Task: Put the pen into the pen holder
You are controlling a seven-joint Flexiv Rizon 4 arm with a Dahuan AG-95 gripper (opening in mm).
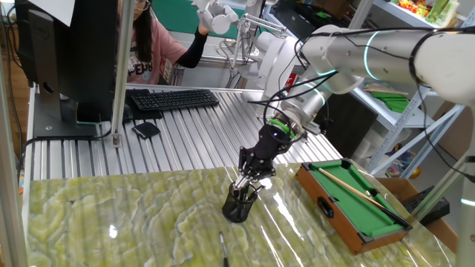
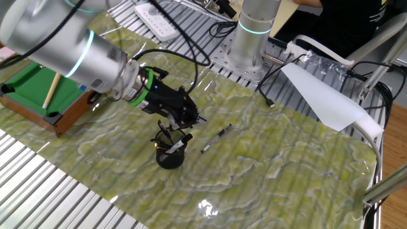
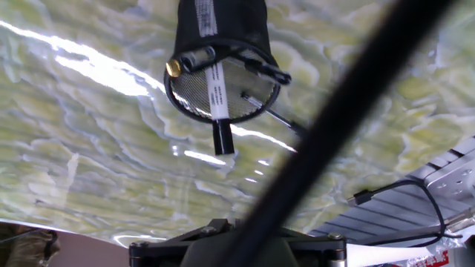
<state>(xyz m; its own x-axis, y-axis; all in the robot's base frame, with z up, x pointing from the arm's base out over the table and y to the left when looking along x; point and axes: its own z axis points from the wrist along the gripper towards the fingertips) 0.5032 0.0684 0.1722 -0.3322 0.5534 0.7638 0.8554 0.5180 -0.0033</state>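
Over the green marbled table, the gripper clamps a pen; holder below.

A toy pool table, wood-framed with green felt, is seen well apart from the fingers, off to one side; a tan cue is laid diagonally across its felt; the green-and-cream marbled table covering is spread beneath the fingers; a black keyboard is set on the ribbed metal surface far beyond them; a white paper sheet is noted near the table's far edge, well apart.
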